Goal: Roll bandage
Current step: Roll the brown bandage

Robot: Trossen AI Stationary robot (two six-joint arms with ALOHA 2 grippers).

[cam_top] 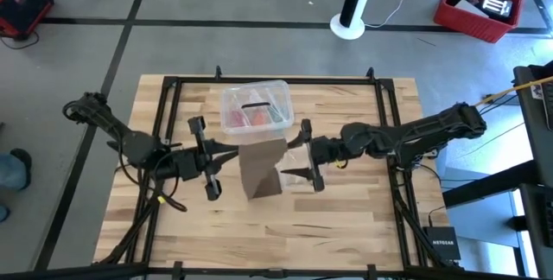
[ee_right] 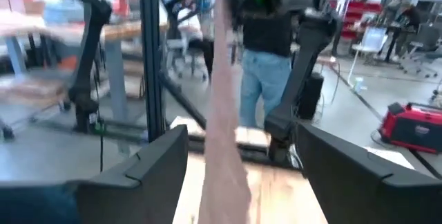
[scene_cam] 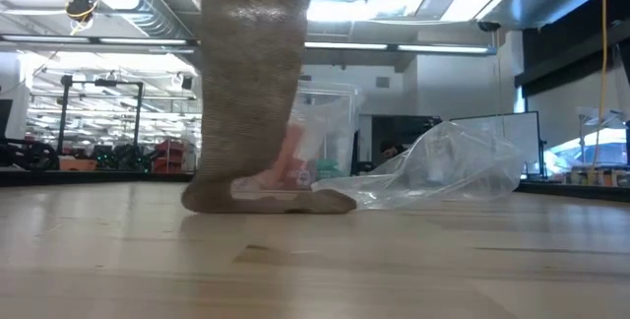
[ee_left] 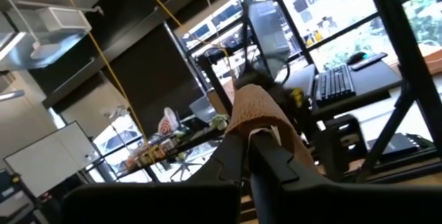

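Only "NETGEAR" reads — left fingers [cam_top: 226, 153] clamp the hanging bandage [cam_top: 262, 169]; right fingers [cam_top: 292, 153] spread.

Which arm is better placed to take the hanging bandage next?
Right. Its gripper is open beside the bandage, which hangs between its fingers; the left gripper is shut holding the top.

Bright overhead lighting, window glare, motion-blurred right wrist view
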